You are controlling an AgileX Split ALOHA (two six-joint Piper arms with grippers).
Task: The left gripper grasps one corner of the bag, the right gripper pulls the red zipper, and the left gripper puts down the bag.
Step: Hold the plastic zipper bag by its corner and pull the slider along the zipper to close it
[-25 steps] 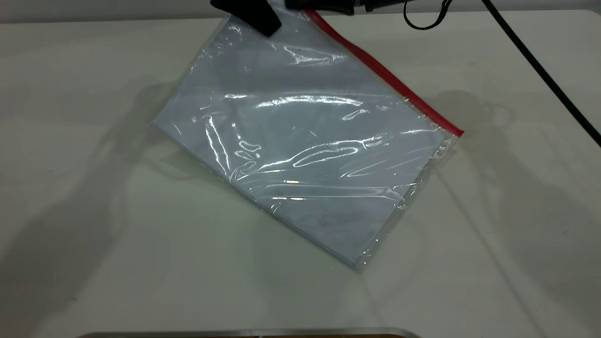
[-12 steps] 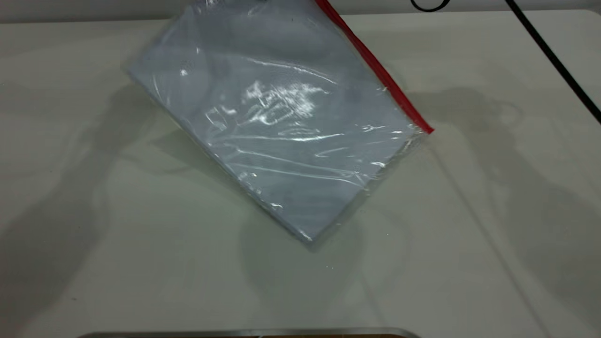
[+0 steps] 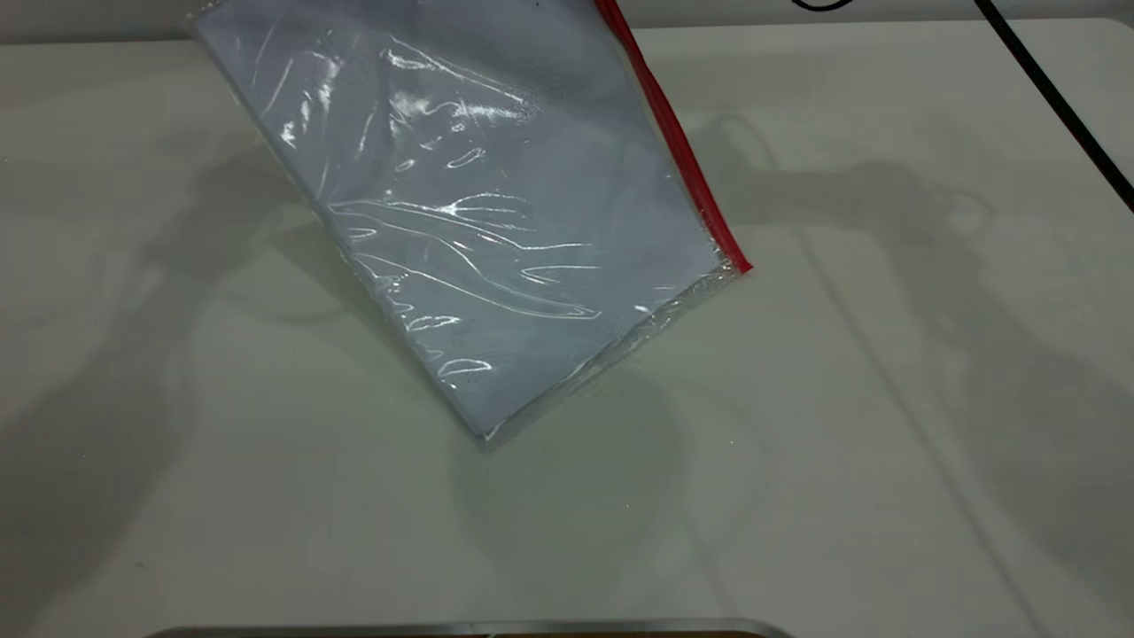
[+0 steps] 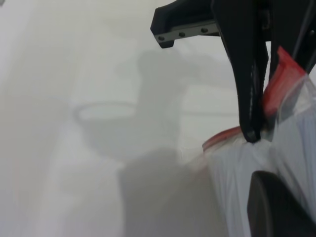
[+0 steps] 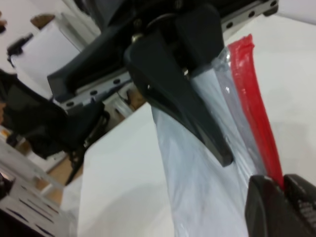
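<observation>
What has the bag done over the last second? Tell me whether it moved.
Yes. The bag has swung up off the table: its lowest corner has pulled in leftward, and the red zipper now hangs steeper.

Matte black pincer (image 4: 254,133), silver-screwed rail (image 4: 185,33)

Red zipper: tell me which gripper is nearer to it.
Right. The right gripper is closed on the red zipper itself; the left gripper pinches the corner of the bag beside the strip's end.
</observation>
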